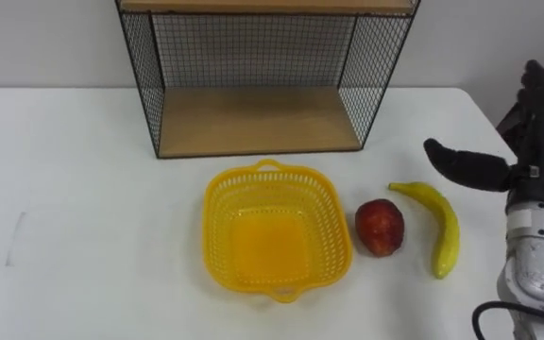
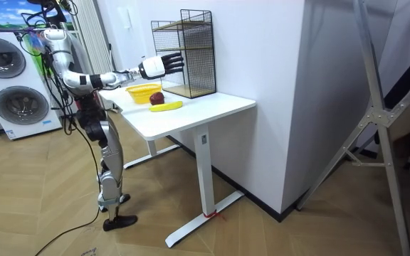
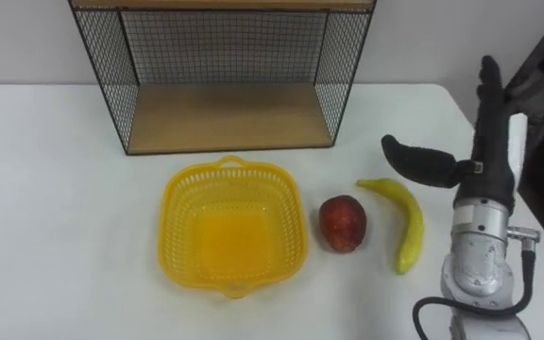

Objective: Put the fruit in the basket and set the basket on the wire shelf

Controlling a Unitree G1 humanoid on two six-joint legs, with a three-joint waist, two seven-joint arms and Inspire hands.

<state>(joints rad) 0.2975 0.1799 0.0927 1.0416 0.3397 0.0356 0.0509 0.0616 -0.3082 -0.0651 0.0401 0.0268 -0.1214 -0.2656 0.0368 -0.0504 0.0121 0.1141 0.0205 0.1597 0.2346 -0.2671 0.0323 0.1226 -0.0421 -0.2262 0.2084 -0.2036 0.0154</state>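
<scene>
Fruit is lying loose on the white table (image 1: 83,208), none of it in the basket yet. The apple (image 1: 380,227) is sitting just right of the yellow basket (image 1: 327,203), close to its wall but apart from it as far as I can tell. The banana (image 1: 439,229) is lying just right of the apple, running lengthwise away from the robot. Basket is sitting empty and upright in front of the wire shelf (image 1: 253,123), near its open lower level, so the later lift looks short. Right hand (image 1: 535,151) is hovering above the table's right edge beside the banana, holding nothing. Its fingers (image 1: 536,90) are straight and pointing away, thumb spread wide toward the fruit, probably shaped to close around a piece of it. Robot is standing at the table's near side, right arm reaching out over it.
</scene>
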